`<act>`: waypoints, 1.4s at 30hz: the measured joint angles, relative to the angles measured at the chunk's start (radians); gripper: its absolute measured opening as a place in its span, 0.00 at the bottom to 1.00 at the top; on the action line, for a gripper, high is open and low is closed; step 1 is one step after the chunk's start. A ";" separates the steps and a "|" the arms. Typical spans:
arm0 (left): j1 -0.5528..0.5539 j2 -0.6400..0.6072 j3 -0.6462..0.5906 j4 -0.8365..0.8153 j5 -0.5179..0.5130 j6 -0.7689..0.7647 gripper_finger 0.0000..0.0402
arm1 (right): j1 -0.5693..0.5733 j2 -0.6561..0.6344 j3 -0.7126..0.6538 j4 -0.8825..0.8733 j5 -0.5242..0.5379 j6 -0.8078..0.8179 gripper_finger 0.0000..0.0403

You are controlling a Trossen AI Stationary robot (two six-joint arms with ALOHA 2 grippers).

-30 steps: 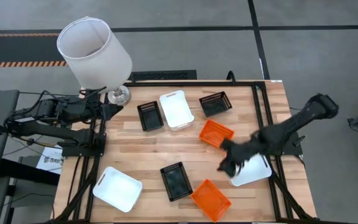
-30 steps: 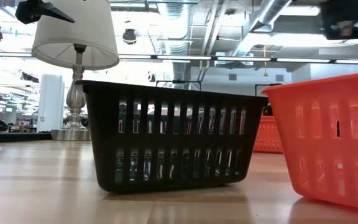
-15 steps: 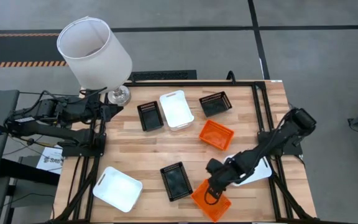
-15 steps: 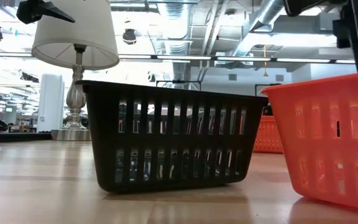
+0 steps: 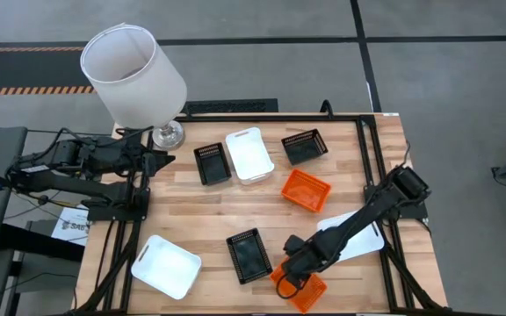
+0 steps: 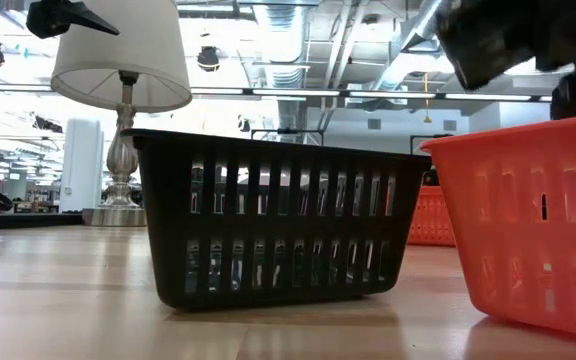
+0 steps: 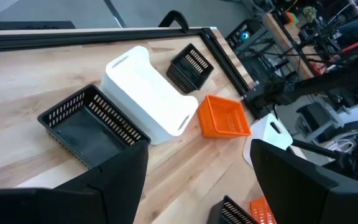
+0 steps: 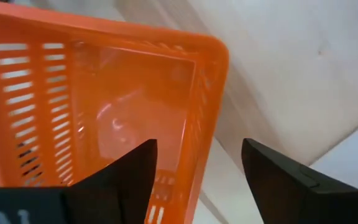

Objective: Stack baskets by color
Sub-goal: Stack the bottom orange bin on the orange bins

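A: Right gripper (image 8: 194, 180), fingers (image 8: 120, 177) spread wide, poised over the near orange basket (image 8: 98, 106); one finger hangs above the basket's floor, the other outside its wall, so the rim (image 8: 207, 99) runs between them. Nothing is pinched yet.

B: And which way does the basket lie from those fingers?

A: Directly beneath them. In the high view the right gripper (image 5: 290, 274) covers the inboard end of that orange basket (image 5: 306, 291) at the table's near edge. The basket's long axis runs diagonally, roughly across the reaching right arm, so the fingers straddle a long side wall.

B: The other arm?

A: Left gripper (image 7: 194, 186), fingers likewise spread and empty, waits at the far left corner beside the lamp (image 5: 134, 75), well apart from this basket. The right arm is plainly the nearer.

B: Outward from there?

A: A black basket (image 5: 249, 255) sits just beside the fingers toward the table's centre. A white basket (image 5: 363, 235) lies partly under the right forearm. The second orange basket (image 5: 306, 190) is farther up the table, the likely destination for the one below the fingers. Beyond it are a white basket (image 5: 249, 154) flanked by two black baskets (image 5: 212, 163), and another white basket (image 5: 166, 265) at the near left corner.
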 joint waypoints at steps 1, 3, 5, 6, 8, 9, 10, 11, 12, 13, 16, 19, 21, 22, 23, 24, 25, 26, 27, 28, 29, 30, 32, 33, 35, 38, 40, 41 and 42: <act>0.000 0.000 0.000 0.000 0.000 0.002 0.68 | 0.000 0.008 0.000 0.003 -0.001 0.006 0.64; 0.000 0.000 0.000 0.000 0.001 0.010 0.68 | 0.000 0.009 -0.001 0.000 -0.001 0.017 0.60; 0.000 0.000 0.000 -0.001 0.002 0.019 0.68 | 0.000 0.006 0.000 -0.004 0.000 0.035 0.52; 0.000 0.000 0.000 -0.001 0.002 0.022 0.68 | 0.000 0.006 0.000 -0.011 0.001 0.043 0.46; 0.000 0.000 0.000 -0.002 0.002 0.026 0.68 | 0.000 0.001 0.000 -0.031 -0.001 0.052 0.30; 0.000 0.000 0.000 -0.003 0.002 0.026 0.68 | -0.001 -0.002 0.000 -0.035 -0.002 0.052 0.21; 0.000 0.000 0.000 -0.003 0.002 0.026 0.68 | -0.001 -0.001 0.000 -0.035 -0.003 0.049 0.12; 0.000 0.000 0.000 -0.003 0.002 0.026 0.68 | -0.001 0.000 0.000 -0.031 -0.005 0.043 0.07; 0.000 0.000 0.000 -0.004 0.002 0.026 0.68 | -0.001 0.000 0.001 -0.030 -0.007 0.036 0.05; 0.000 0.000 0.000 -0.005 0.002 0.026 0.68 | -0.003 0.000 0.002 -0.029 -0.009 0.036 0.05; 0.000 0.000 0.000 -0.005 0.001 0.027 0.68 | -0.013 -0.008 0.002 -0.036 -0.011 0.035 0.04; 0.000 0.000 0.000 -0.005 -0.001 0.027 0.68 | -0.022 -0.056 0.018 -0.068 0.006 0.009 0.02; 0.000 0.000 0.000 -0.005 -0.001 0.027 0.68 | -0.032 -0.101 0.028 -0.116 0.022 0.007 0.02; 0.000 0.000 0.000 -0.005 -0.001 0.027 0.68 | -0.039 -0.124 0.034 -0.134 0.031 -0.004 0.02; 0.000 0.000 0.000 -0.005 -0.001 0.027 0.68 | -0.047 -0.151 0.038 -0.155 0.039 -0.017 0.02; 0.000 0.000 0.000 -0.005 -0.001 0.027 0.68 | -0.055 -0.182 0.042 -0.178 0.047 -0.029 0.02; 0.000 0.000 0.000 -0.005 -0.001 0.027 0.68 | -0.066 -0.215 0.050 -0.202 0.057 -0.040 0.02; 0.000 0.000 0.000 -0.005 -0.001 0.027 0.68 | -0.079 -0.252 0.056 -0.223 0.068 -0.054 0.02; 0.000 0.000 0.000 -0.006 0.000 0.027 0.68 | -0.093 -0.285 0.062 -0.248 0.083 -0.070 0.02; 0.000 0.000 0.000 -0.007 0.001 0.027 0.68 | -0.113 -0.318 0.065 -0.271 0.102 -0.090 0.01; 0.000 0.000 0.000 -0.009 0.002 0.027 0.68 | -0.137 -0.350 0.068 -0.298 0.123 -0.113 0.01; 0.000 0.000 0.000 -0.011 0.002 0.027 0.68 | -0.164 -0.381 0.069 -0.326 0.144 -0.140 0.01; 0.000 0.000 0.000 -0.010 0.002 0.027 0.68 | -0.234 -0.437 0.070 -0.393 0.172 -0.209 0.01; 0.000 0.000 0.000 -0.010 0.002 0.027 0.68 | -0.272 -0.459 0.070 -0.431 0.181 -0.250 0.01; 0.000 0.000 0.000 -0.011 0.002 0.027 0.68 | -0.361 -0.489 0.070 -0.494 0.196 -0.350 0.01; 0.000 0.000 0.000 -0.016 0.001 0.027 0.68 | -0.488 -0.506 0.069 -0.520 0.200 -0.545 0.01; 0.000 0.000 0.000 -0.034 -0.001 0.027 0.68 | -0.561 -0.504 0.069 -0.519 0.200 -0.676 0.01; 0.000 0.000 0.000 -0.042 -0.002 0.027 0.68 | -0.593 -0.501 0.069 -0.517 0.200 -0.740 0.01; 0.000 0.000 0.000 -0.046 -0.002 0.026 0.68 | -0.621 -0.492 0.069 -0.511 0.200 -0.801 0.01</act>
